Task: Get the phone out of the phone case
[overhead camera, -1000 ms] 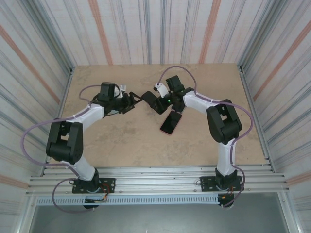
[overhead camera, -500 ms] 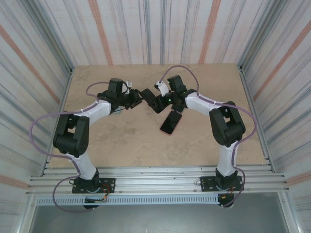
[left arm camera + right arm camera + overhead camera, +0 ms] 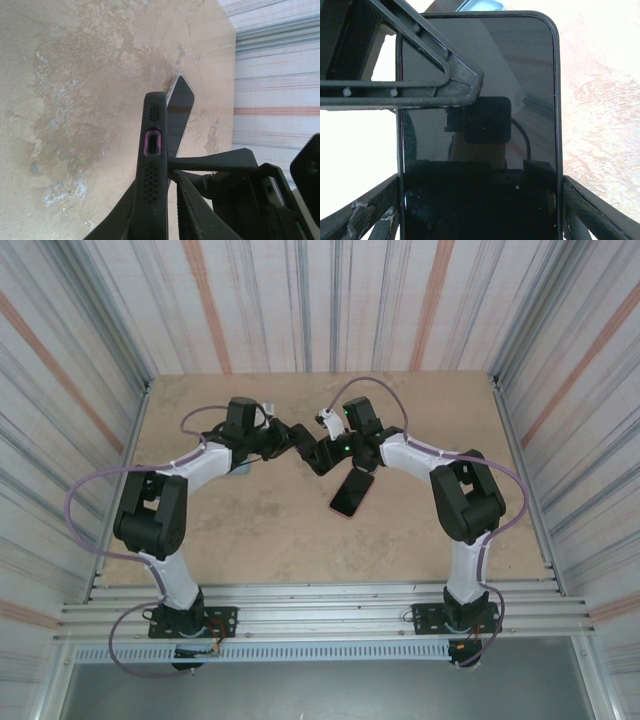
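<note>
Right wrist view looks along the phone point(image 3: 520, 65), screen toward the camera and seated in its black case point(image 3: 153, 182), the whole thing held in the air over the middle of the table point(image 3: 260, 530). The right gripper point(image 3: 481, 192) stands wide, a finger on each long edge of the case. The left gripper point(image 3: 156, 197) is pinched narrow on one end, one finger point(image 3: 420, 85) across a corner of the glass and the other behind the back. As I judge it, that pairing is the main hazard. The right fingers squeeze the side walls inward and the left pinches glass and back together, so a pull from either arm may drag phone and case as one, or bend the case without freeing anything. The left hold is also on a thin end with little to bite. If it slides off under load, the arm could jerk and knock the right fingers, which sit just beside it. Should the right grip slip instead, the phone drops to the table. A second dark slab point(image 3: 352, 492), phone-like though I cannot tell what it is, lies near below and could be struck. Pressure from the finger on the screen is a lesser worry.
</note>
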Controlling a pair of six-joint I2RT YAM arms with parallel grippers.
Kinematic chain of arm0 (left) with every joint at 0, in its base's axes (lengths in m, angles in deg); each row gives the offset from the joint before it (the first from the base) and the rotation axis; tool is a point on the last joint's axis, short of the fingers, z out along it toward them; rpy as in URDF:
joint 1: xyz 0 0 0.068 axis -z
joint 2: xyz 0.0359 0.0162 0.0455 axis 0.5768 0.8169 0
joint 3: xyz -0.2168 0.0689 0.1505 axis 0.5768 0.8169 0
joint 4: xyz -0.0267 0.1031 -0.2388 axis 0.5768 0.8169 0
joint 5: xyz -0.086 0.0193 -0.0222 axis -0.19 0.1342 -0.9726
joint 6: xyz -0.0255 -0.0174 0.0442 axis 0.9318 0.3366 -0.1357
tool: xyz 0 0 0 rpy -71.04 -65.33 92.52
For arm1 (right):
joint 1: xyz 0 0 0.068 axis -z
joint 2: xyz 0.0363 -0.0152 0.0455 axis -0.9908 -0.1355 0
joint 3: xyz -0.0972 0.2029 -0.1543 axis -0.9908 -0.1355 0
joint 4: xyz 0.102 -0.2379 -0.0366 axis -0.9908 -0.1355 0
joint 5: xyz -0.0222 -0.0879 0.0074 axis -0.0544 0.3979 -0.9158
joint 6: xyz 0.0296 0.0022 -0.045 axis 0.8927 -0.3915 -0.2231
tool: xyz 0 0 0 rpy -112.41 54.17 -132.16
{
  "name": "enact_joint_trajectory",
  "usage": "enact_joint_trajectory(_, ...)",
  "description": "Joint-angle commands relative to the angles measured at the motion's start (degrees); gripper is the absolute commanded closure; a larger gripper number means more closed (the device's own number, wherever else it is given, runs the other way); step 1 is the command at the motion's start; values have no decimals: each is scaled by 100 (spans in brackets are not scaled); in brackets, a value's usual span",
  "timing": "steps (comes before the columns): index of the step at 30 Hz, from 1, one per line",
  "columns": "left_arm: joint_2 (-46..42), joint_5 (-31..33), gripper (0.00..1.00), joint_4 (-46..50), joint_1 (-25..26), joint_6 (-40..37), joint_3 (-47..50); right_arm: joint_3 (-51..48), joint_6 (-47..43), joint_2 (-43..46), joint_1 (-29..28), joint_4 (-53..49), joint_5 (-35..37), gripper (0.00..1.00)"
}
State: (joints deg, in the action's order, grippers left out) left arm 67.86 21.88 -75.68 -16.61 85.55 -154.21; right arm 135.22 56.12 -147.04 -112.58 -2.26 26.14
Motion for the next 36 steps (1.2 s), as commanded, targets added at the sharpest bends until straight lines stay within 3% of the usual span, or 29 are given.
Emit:
enact_joint_trajectory(1, 31, -95, 85, -157, 58, 33, -155, -12, 123, 379, -57, 331, -214, 49)
enact_joint_trajectory(6, -72, -88, 90, -199, 61, 97, -148, -41, 149, 396, -61, 373, -214, 47)
enact_joint_trajectory(12, -250, -47, 91, -379, 45, 291, -115, -317, 256, 597, -66, 634, -120, 16)
enact_joint_trajectory(17, -463, 122, 92, -765, 12, 694, 1, -856, 693, 1013, 11, 1179, 69, 9)
enact_joint_trajectory(27, -1140, 1342, 92, -1861, 50, 1741, 838, -2225, 3174, 2328, 55, 2143, 1455, 10)
enact_joint_trajectory(36, -1701, 3050, 92, -2457, 562, 2260, 1583, -3188, 6000, 3042, -590, 3023, 2663, 20)
